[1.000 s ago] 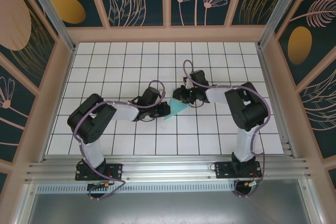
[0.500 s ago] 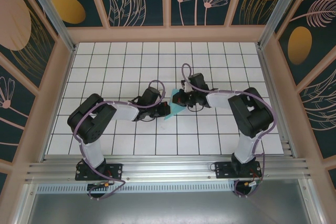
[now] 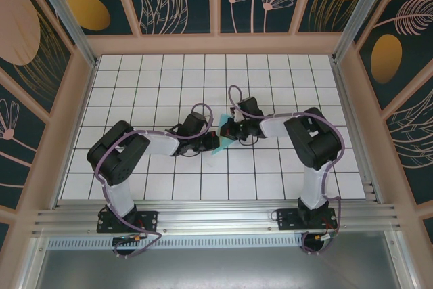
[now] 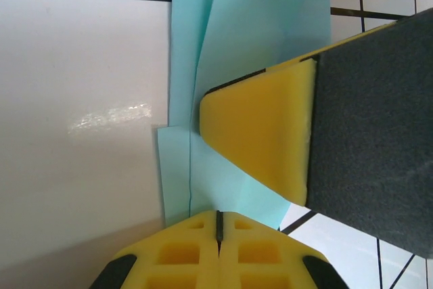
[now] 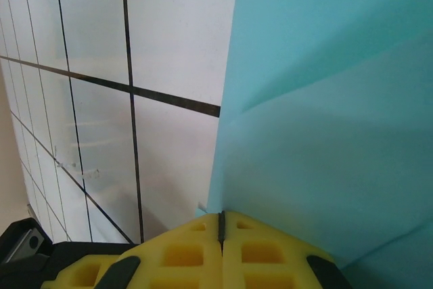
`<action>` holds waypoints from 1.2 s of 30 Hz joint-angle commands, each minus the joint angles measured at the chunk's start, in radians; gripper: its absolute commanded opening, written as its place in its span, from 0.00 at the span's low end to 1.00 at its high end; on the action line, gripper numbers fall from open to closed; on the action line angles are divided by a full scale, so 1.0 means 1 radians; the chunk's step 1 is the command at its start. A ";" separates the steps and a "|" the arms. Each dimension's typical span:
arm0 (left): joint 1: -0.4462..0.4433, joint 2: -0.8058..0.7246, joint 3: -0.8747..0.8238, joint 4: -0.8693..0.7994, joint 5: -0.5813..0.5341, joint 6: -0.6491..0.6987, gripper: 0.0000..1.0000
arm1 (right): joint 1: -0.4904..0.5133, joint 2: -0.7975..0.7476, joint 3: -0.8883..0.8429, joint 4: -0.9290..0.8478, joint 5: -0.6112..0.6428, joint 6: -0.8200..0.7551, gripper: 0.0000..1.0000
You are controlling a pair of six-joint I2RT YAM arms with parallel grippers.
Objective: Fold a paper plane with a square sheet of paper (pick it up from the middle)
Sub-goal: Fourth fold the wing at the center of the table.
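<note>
A: Well, where to look for the thin light teal-blue sheet of paper [image 3: 220,148]?

B: Just below and right of centre in the overhead view, flat on the white tabletop with black grid lines [image 3: 155,79], between the two black arm ends. Already creased into overlapping layers.

A: And the left gripper [image 3: 214,141]?

B: Reaches in from the left, touching the sheet's left edge. Seen at bottom centre through its own wrist camera: yellow honeycombed foam fingertips [image 4: 183,255] pressed together, only a thin dark seam between. Closed tight, then. Meets the paper's lower end right at the tips; cannot tell about any pinch on the layers.

A: The right gripper [image 3: 228,130]?

B: Comes in from the upper right, sits over the sheet's middle, almost tip to tip with the left one. Closed as well in its wrist view, yellow fingertips [image 5: 183,258] joined at bottom centre, with the teal paper across the right side of that frame and down to the seam. Again, cannot tell about a pinch.

A: Anything more in the left wrist view?

B: Yes: the right gripper's finger [image 4: 260,133], a yellow wedge-shaped pad on dark grey backing, entering from the right edge and lying over the folded layers in mid-frame. Beside it, a diagonal crease, plus a narrow strip of paper along the left, over glossy white tile.
</note>
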 commanded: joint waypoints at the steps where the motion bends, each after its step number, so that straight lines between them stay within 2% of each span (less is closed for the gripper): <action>1: 0.006 0.054 -0.058 -0.207 -0.106 0.034 0.00 | -0.020 0.031 0.028 -0.025 0.062 -0.029 0.05; 36: 0.006 0.052 -0.090 -0.215 -0.124 0.066 0.00 | -0.227 0.162 0.232 -0.125 -0.012 -0.130 0.13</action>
